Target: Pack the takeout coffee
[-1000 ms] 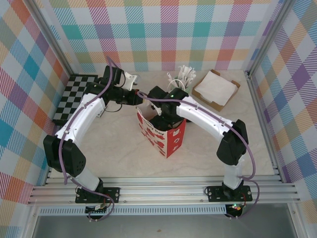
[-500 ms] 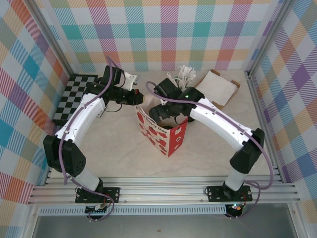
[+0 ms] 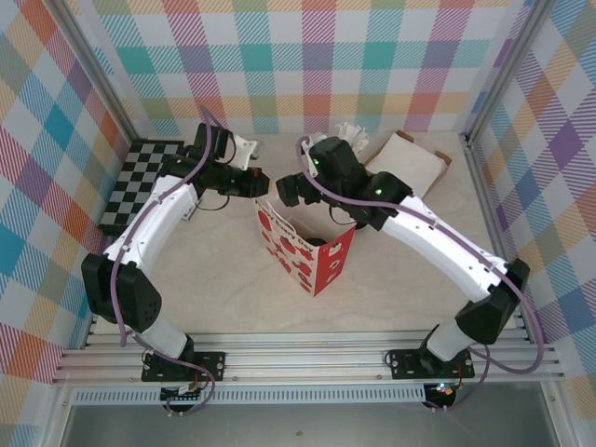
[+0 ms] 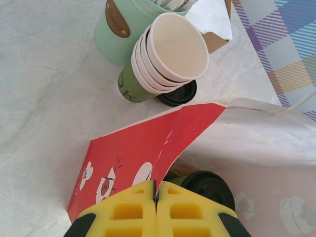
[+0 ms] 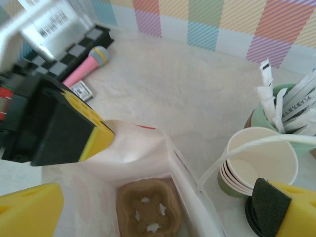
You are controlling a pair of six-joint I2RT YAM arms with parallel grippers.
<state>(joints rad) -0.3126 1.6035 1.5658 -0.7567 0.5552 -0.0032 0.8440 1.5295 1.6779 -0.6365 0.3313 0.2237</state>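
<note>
One worktop (image 3: pixel 223 279) is recorded, carrying two arms and every item below.

One red-and-white paper bag (image 3: pixel 312 251) is stood upright at the centre with its mouth open. Its rim is pinched by the left claw (image 3: pixel 264 184), whose yellow fingers (image 4: pixel 133 212) are pressed flat together on the red wall. In the right wrist view that same claw (image 5: pixel 94 136) is seen touching the far edge of the bag.

The right claw (image 3: pixel 287 191) is held above the bag's mouth with its jaws spread wide. Nothing is gripped or touched by it, and its two fingertips (image 5: pixel 29 210) are seen at opposite edges of the picture.

One checkered board (image 3: pixel 140 182) is laid at the far left. One cardboard box of white napkins (image 3: pixel 405 163) is placed at the far right. One pale green cup of white cutlery (image 4: pixel 116 24) is stood beside one stack of cream paper cups (image 4: pixel 175 49). One brown cup carrier (image 5: pixel 148 212) is seen on the bag's floor.

One takeout coffee (image 4: pixel 207 187) is found inside the bag, just beside the left claw's fingers and below the pinched rim, apart from the right claw. One loose black lid (image 4: pixel 180 94) is lying against the cup stack. One pink toy microphone (image 5: pixel 86 66) is lying near the board.
</note>
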